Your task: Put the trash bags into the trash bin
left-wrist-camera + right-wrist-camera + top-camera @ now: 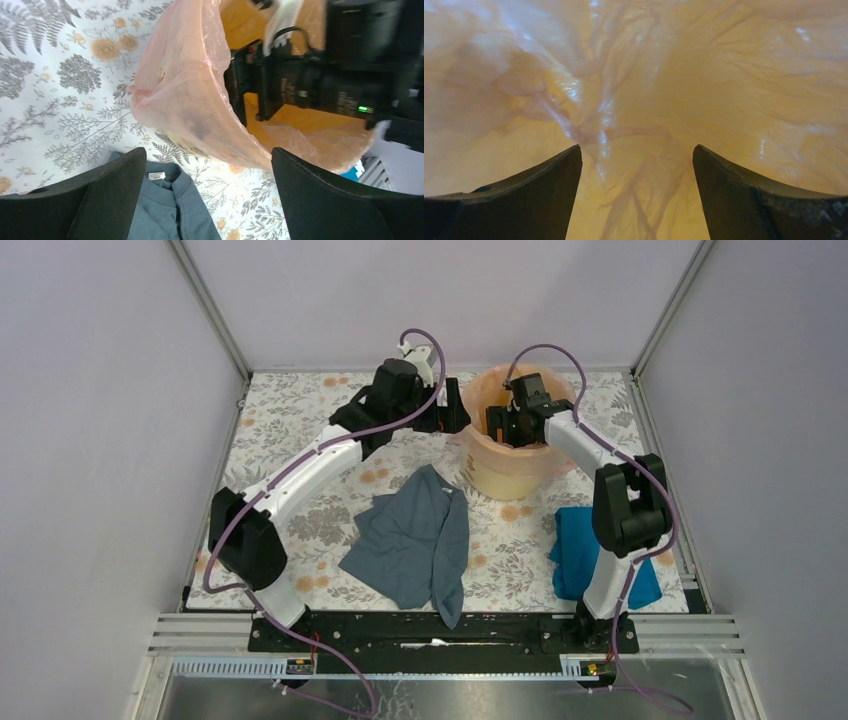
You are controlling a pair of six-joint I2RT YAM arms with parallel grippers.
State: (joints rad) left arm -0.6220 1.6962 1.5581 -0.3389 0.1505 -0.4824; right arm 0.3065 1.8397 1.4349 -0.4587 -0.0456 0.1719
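The yellow-orange trash bin (510, 472) stands at the back of the table. The pale pink trash bag (478, 400) lines it and drapes over its rim; it also shows in the left wrist view (185, 95). My right gripper (505, 423) is down inside the bin, jaws open, with wrinkled bag film (634, 100) in front of it and nothing held. My left gripper (455, 412) is open and empty just left of the bin's rim, above the table.
A grey-blue shirt (415, 540) lies spread at the middle of the floral tablecloth; its collar shows in the left wrist view (165, 205). A bright blue cloth (575, 550) lies at the right, by the right arm's base. Walls enclose the table.
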